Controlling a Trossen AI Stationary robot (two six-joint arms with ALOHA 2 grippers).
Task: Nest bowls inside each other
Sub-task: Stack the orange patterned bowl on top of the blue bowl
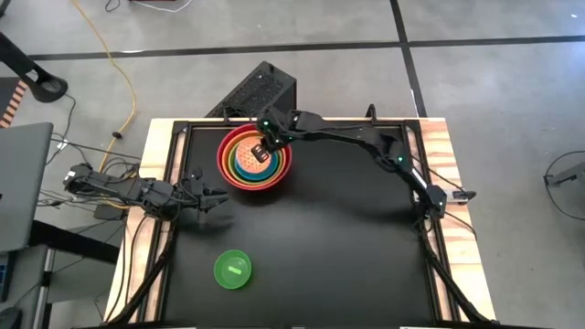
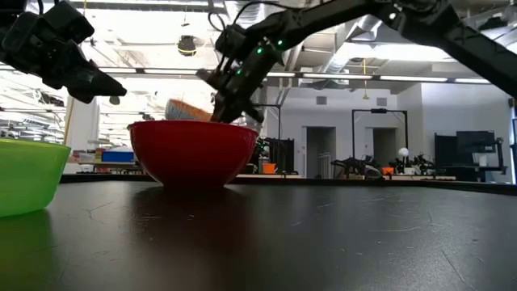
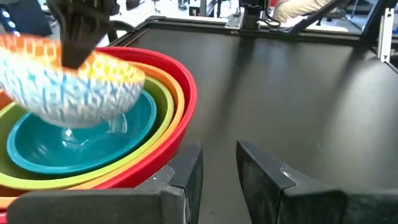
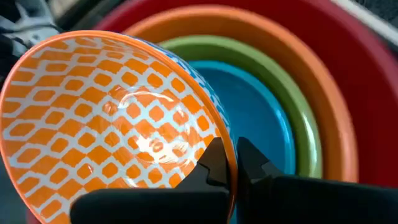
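Red (image 1: 223,163), orange, olive-green and blue (image 3: 74,146) bowls sit nested at the table's far side. Above the blue one hangs a small patterned bowl (image 4: 112,124), orange lattice inside and blue-white outside, with my right gripper (image 1: 266,150) shut on it. The bright green bowl (image 1: 232,270) rests on its base near the front left. My left gripper (image 1: 212,199) hovers open at the left, just near of the stack, with nothing between its fingers (image 3: 186,177). My right gripper pinches the patterned bowl's rim (image 4: 231,163), one finger inside the bowl (image 4: 212,163) and one outside (image 4: 254,165). The fingers slant down from the far right. The bowl hangs tilted, lifted clear above the blue bowl, inside the stack's rim.
A black box (image 1: 260,90) stands just beyond the table's far edge. Cables lie on the floor at the left. The black tabletop (image 1: 356,238) spreads bare to the right of the stack and the green bowl.
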